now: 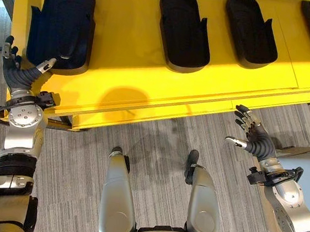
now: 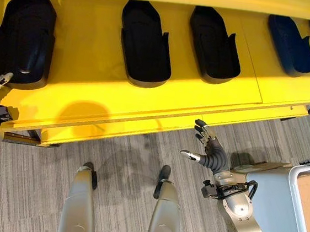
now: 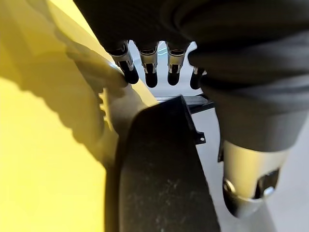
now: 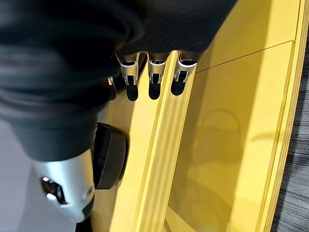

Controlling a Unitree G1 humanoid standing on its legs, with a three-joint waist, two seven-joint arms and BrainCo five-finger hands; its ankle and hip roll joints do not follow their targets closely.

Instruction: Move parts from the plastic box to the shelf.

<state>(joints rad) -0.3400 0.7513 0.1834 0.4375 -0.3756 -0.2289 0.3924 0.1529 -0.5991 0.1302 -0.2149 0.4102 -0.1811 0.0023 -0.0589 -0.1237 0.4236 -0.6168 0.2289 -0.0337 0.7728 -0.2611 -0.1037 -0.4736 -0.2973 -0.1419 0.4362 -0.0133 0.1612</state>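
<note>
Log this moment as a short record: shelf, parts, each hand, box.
shelf: yellow shelf, spans the head views
parts: black parts lying on the shelf in a row; leftmost part near its left end
left hand: left hand open at the shelf's left end, thumb just above the leftmost part's near edge
right hand: right hand open, empty, over the floor just short of the shelf's front edge
box: grey box beside the right arm; brown cardboard inside

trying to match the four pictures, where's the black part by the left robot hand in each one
Left eye view: black part, upper left on the yellow shelf, left robot hand at its near end.
Right eye view: far left.
Left wrist view: centre bottom.
Right wrist view: cannot tell.
Shared landmark: the shelf.
</note>
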